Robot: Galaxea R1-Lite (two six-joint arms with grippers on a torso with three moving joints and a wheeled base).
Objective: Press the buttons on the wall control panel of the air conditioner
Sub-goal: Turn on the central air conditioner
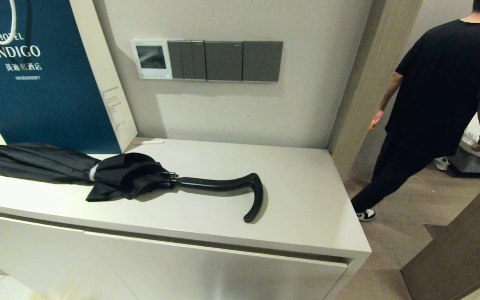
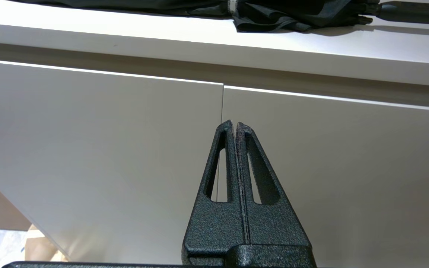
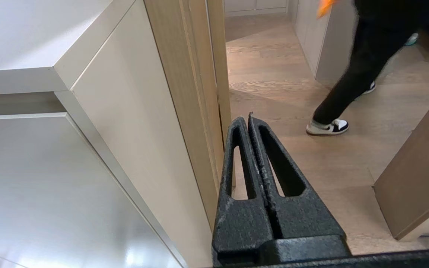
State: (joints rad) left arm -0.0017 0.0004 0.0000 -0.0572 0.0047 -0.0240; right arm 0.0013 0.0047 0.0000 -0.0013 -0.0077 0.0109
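A white cabinet (image 1: 298,187) is seen against a beige wall, and a folded black umbrella (image 1: 119,175) is laid across its top. Above the cabinet, the control panel (image 1: 151,59) is mounted on the wall, its buttons (image 1: 154,76) ranged under the screen, with grey switch plates (image 1: 227,61) just beside it. A blue bag (image 1: 36,79) is stood on the cabinet. The left gripper (image 2: 234,124) is held before the cabinet doors, fingers pressed together; the right gripper (image 3: 248,120), likewise closed, is held by the cabinet's corner, past which a person (image 1: 436,100) is seen on wooden flooring

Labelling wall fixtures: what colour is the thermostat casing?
White casing on the thermostat, with a pale grey screen; head view shows it best.
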